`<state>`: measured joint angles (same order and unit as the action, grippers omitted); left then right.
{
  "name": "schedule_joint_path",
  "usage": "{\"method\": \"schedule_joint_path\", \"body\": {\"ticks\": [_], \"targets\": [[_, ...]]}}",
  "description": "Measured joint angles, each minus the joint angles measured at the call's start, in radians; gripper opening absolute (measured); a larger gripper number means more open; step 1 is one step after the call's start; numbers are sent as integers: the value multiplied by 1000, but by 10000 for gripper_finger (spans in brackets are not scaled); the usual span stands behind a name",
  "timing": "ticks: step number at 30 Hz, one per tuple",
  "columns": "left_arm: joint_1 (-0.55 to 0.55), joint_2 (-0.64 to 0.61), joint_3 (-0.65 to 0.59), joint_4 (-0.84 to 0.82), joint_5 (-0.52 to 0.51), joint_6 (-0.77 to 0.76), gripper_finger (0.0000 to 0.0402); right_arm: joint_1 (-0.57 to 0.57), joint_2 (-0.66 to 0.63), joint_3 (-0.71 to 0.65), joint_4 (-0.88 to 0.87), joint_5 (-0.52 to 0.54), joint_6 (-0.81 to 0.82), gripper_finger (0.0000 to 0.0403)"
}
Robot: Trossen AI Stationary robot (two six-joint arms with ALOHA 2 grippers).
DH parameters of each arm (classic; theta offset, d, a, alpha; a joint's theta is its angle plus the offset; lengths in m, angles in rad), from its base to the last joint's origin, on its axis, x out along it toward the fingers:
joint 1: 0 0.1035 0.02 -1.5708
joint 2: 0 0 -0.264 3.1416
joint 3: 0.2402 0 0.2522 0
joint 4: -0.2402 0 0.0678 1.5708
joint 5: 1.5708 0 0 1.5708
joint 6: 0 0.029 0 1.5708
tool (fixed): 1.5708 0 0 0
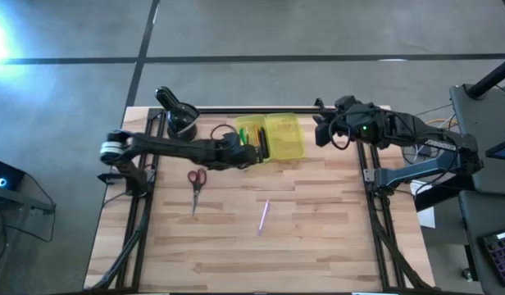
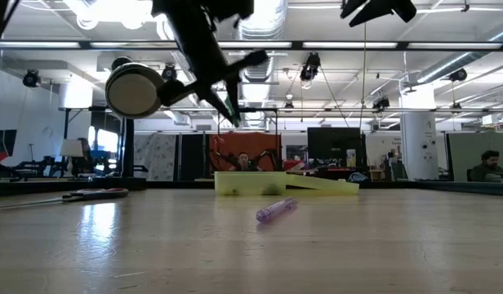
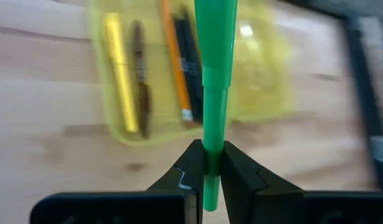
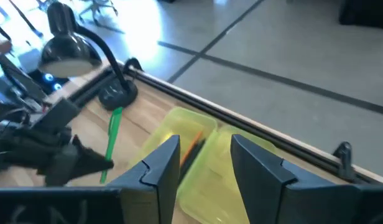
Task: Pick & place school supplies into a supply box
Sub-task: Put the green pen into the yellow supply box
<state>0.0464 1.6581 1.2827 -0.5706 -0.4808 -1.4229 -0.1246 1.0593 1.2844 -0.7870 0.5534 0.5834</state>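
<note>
So the left gripper [image 3: 207,163] is pinching a green pen [image 3: 213,81] and holding it over the left half of the yellow box [image 1: 271,138], which lies open at the far middle of the table [image 1: 318,238]. That half already has a yellow pen [image 3: 120,74], a brown one, an orange pencil [image 3: 174,62] and a black pen in it. Red-handled scissors [image 1: 196,187] lie on the left of the table, and a pink pen [image 1: 264,216] sits nearer the middle, well apart from the box. The right gripper [image 4: 204,162] hangs just right of the box, fingers spread, nothing in them.
</note>
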Motion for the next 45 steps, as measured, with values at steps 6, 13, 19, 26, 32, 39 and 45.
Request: {"method": "schedule_joint_path", "body": {"ticks": [6,13,19,26,32,39,45], "targets": [[93,176,175,-149,30,15,17,0,-9,-14,-58,-8,-1,128],[156,320,298,-244,104,14,17,0,-33,-39,-73,-23,12,130],[179,362,338,-377,87,-45,17,0,-63,-49,-73,-37,-1,124],[192,363,333,-375,111,-44,17,0,-88,-63,-73,-37,-14,125],[208,389,332,-371,198,-11,17,-1,-90,-68,-70,-30,-40,121],[215,424,332,-375,241,39,16,-1,-91,-68,-70,-30,-41,119],[215,438,331,-376,253,57,34,0,-97,-68,-70,-31,-41,114]]}}
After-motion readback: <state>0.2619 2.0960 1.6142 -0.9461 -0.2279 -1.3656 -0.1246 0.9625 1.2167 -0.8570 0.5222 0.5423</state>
